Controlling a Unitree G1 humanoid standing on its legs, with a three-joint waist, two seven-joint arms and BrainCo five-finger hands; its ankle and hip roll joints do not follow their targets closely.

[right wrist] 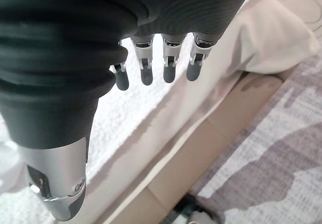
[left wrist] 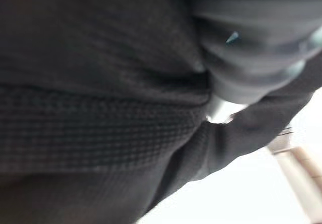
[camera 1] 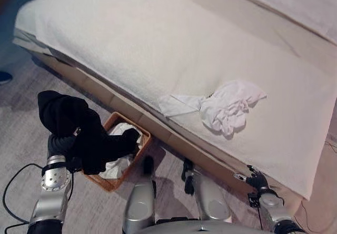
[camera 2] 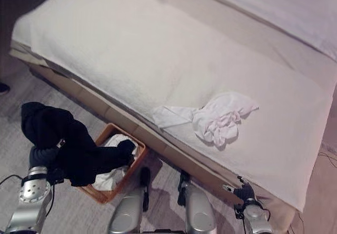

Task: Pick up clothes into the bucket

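on floor beside bed (camera 1: 158,44), orange basket (camera 1: 141,151) holds white cloth; black garment (camera 1: 79,131) drapes over left hand (camera 1: 63,143), trailing into basket; white garment (camera 1: 231,108) on bed. left wrist view: fingers buried, grip unclear. right wrist view: right hand (right wrist: 166,63) fingers relaxed, empty.

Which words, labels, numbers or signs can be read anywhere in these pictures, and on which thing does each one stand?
None can be read. No print shows on the black garment, the white garment on the bed, the orange basket or the white cloth in it. The left hand and right hand show no markings.
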